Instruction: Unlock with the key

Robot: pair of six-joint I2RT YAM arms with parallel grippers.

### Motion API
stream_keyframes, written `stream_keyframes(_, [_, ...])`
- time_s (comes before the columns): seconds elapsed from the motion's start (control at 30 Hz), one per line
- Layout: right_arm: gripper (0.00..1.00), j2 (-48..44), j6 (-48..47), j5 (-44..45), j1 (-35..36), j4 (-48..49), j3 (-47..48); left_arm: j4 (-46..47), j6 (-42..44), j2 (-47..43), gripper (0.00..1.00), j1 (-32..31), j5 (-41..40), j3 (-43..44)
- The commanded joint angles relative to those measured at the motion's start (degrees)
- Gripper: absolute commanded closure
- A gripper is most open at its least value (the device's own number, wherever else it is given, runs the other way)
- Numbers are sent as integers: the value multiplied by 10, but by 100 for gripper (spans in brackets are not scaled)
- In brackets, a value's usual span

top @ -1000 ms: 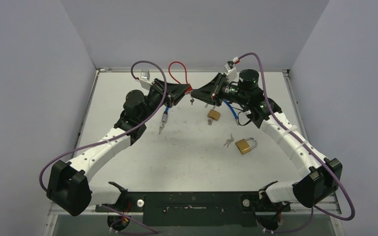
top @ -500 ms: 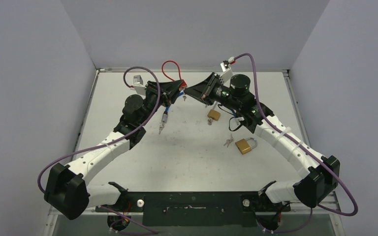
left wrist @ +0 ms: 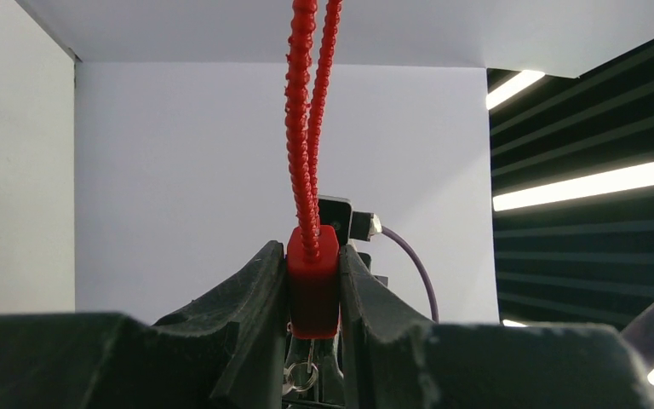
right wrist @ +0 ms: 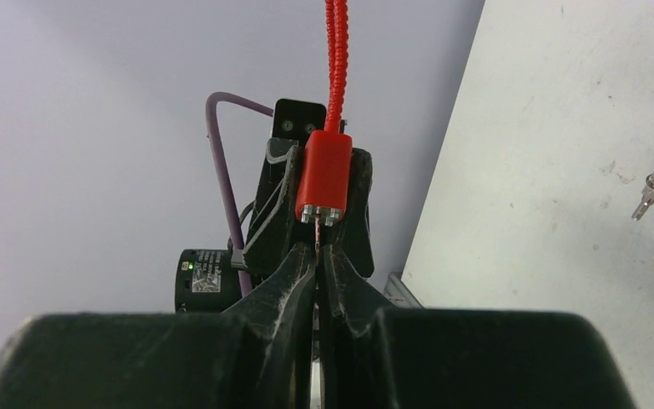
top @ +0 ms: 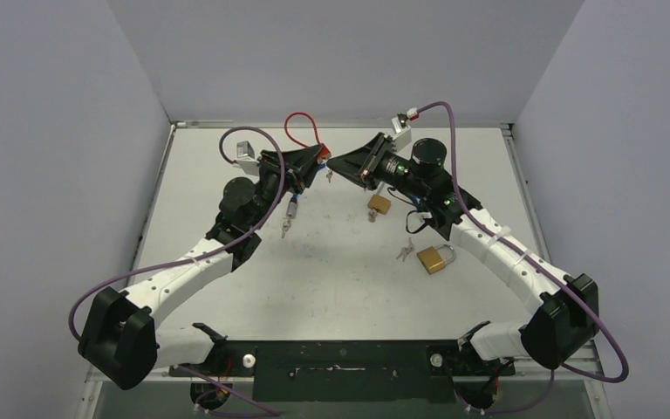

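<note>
Holding anything, left side?
— Yes. left gripper (left wrist: 312, 285) clamps the red lock (left wrist: 312, 294) by its sides, jaws closed partway onto it. The lock is up in the air over the table's far end, between both grippers. Small red block, beaded red cable looping out the top.

Right side?
— right gripper (right wrist: 317, 256) is open just a crack around a thin key (right wrist: 316, 234), tip at the lock's end face. Inserted or not, cannot tell.

Surface, room?
— White scuffed table (top: 314, 279). A brass padlock (top: 434, 257) beside loose keys (top: 406, 251), a smaller padlock (top: 379, 204) further back. Pale lilac walls (top: 340, 61) on three sides.
</note>
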Motion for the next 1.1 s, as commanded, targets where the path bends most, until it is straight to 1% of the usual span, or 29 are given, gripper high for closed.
stream_keyframes(0.0, [94, -2, 24, 29, -15, 109, -23, 68, -2, -20, 100, -47, 101, -11])
stream_keyframes(0.17, [92, -16, 39, 15, -15, 116, -40, 56, 8, -26, 100, -46, 67, -17])
stream_keyframes(0.33, [88, -23, 67, -1, -16, 125, -60, 43, 3, -27, 100, -45, 46, -26])
stream_keyframes(0.4, [84, -24, 80, -5, -17, 136, -66, 31, -2, -29, 100, -45, 41, -30])
stream_keyframes(0.53, [82, -27, 90, -12, -18, 134, -69, 12, -9, -43, 100, -43, 23, -44])
stream_keyframes(0.67, [76, -33, 91, -17, -19, 117, -70, 11, -16, -50, 100, -38, 19, -53])
stream_keyframes(0.77, [68, -35, 91, -24, -20, 104, -73, 10, -20, -53, 100, -36, 18, -55])
stream_keyframes(0.83, [66, -36, 90, -26, -20, 99, -77, 12, -23, -54, 100, -34, 18, -57])
stream_keyframes(0.93, [66, -36, 84, -33, -20, 80, -79, 15, -25, -54, 100, -32, 15, -58])
stream_keyframes(0.97, [68, -38, 83, -34, -20, 77, -83, 16, -26, -53, 100, -30, 15, -58])
stream_keyframes(1.07, [81, -38, 74, -33, -20, 64, -86, 13, -21, -54, 100, -26, 13, -59])
